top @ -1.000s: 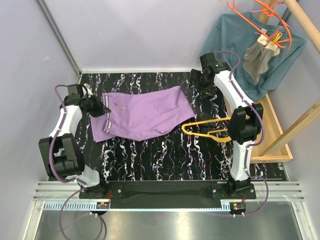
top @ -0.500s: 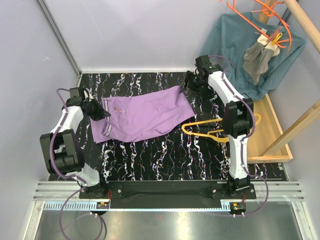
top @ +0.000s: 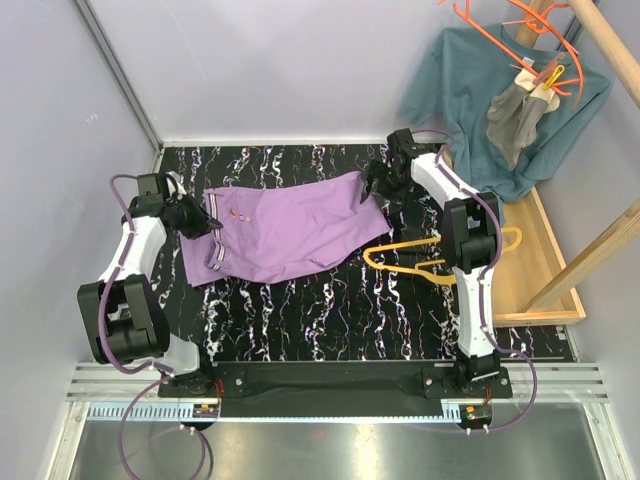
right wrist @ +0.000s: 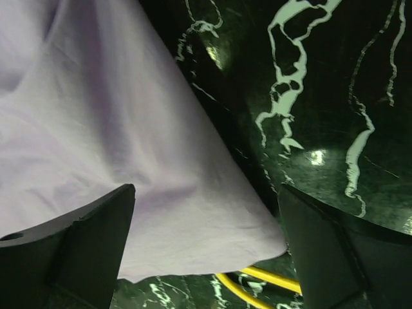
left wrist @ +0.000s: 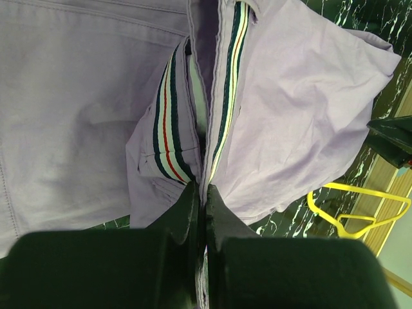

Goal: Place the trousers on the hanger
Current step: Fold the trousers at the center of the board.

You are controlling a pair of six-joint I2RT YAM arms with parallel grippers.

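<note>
The lilac trousers (top: 285,230) lie spread on the black marbled table, striped waistband (top: 214,235) at the left. My left gripper (top: 207,226) is shut on the waistband; the left wrist view shows the striped band (left wrist: 168,122) pinched between the fingers (left wrist: 187,212). My right gripper (top: 372,184) is open just above the trousers' right end (right wrist: 161,193), one finger (right wrist: 96,238) over the cloth. The yellow hanger (top: 425,262) lies flat on the table right of the trousers, partly under the right arm. It also shows in the left wrist view (left wrist: 341,215) and the right wrist view (right wrist: 257,283).
A wooden rack (top: 545,260) stands at the right with a teal shirt (top: 470,90), a small grey garment (top: 515,120) and orange hangers (top: 515,30). White walls close the back and left.
My right gripper has moved left and down from the table's back right to the trousers' right end. My left gripper has stayed in place, holding the waistband.
</note>
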